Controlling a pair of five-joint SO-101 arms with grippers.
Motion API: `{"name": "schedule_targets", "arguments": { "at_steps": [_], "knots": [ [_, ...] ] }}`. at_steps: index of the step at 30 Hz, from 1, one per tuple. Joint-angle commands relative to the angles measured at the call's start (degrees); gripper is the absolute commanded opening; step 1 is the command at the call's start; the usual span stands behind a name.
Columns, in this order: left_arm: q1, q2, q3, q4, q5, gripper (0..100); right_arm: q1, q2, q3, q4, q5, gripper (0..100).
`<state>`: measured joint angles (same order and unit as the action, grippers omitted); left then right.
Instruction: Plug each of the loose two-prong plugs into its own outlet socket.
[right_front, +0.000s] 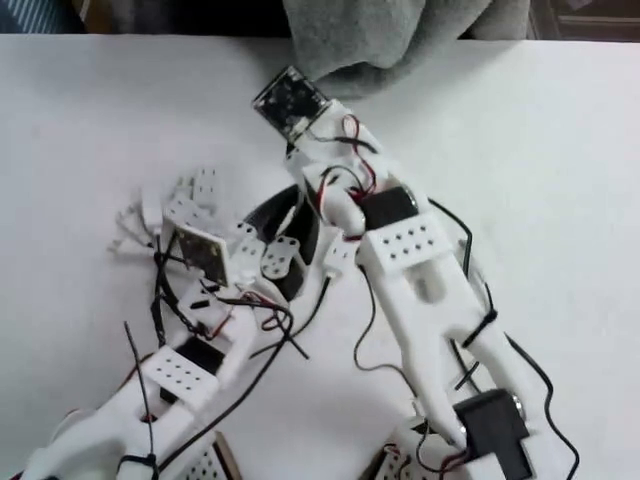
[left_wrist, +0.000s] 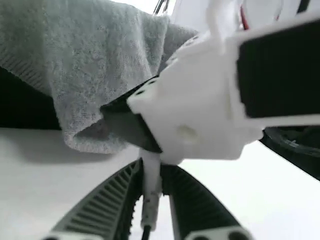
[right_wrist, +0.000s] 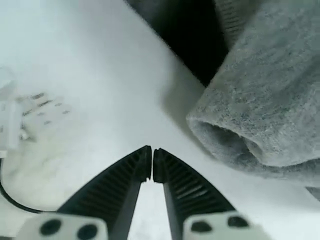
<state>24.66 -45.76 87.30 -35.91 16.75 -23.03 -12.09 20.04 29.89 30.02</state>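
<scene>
The left gripper (left_wrist: 151, 167) had its fingers (left_wrist: 110, 205) clenched on a slim white plug (left_wrist: 150, 200). The plug stood upright between the ribbed pads, and a dark cord (left_wrist: 146, 232) left its lower end. Close in front of those fingertips was the white body of the right arm (left_wrist: 200, 115) with its black motor block, so the held plug sat just beside that arm over the white desk (left_wrist: 45, 185).

The right gripper (right_wrist: 151, 162) had its fingers (right_wrist: 120, 195) pressed together tip to tip with nothing between them, low over a bare patch of desk (right_wrist: 75, 60).

From above, the two arms crossed the middle of the desk (right_front: 560, 150). The left arm (right_front: 180, 370) came in from the lower left and the right arm (right_front: 430, 290) from the lower right. A cluster of small white plug and socket pieces (right_front: 190, 200) lay near the left arm's wrist, and I could not tell which of them were plugs and which were sockets. The same pieces (right_wrist: 37, 107) showed faintly in the right wrist view, well apart from the closed fingertips.

The black curved shapes between the arms were the left gripper's own fingers. A black part of the right arm also showed past its white body in the left wrist view.

A grey cloth (right_front: 380, 40) hung over the far edge of the desk, and a fold of it (right_wrist: 265, 100) lay near the right gripper.
</scene>
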Motion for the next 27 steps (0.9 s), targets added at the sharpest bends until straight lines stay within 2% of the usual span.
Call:
{"name": "schedule_targets", "arguments": {
  "at_steps": [1,7,12,20,23,27],
  "knots": [
    [0.2,-0.7,-0.7,-1.2,-0.2,2,6.8,8.4,-5.8,-2.2,0.8,1.9],
    [0.2,-0.7,-0.7,-1.2,-0.2,2,10.3,11.6,-12.9,3.6,0.8,1.9],
    [0.2,-0.7,-0.7,-1.2,-0.2,2,10.2,6.1,-16.0,10.9,0.7,1.9],
    [0.2,-0.7,-0.7,-1.2,-0.2,2,-3.5,-8.7,-15.6,23.3,-3.6,1.9],
    [0.2,-0.7,-0.7,-1.2,-0.2,2,-6.9,-9.7,-13.0,23.3,-3.6,1.9],
    [0.2,-0.7,-0.7,-1.2,-0.2,2,-6.2,-7.8,-6.0,14.6,-2.1,1.9]
  ]
}}
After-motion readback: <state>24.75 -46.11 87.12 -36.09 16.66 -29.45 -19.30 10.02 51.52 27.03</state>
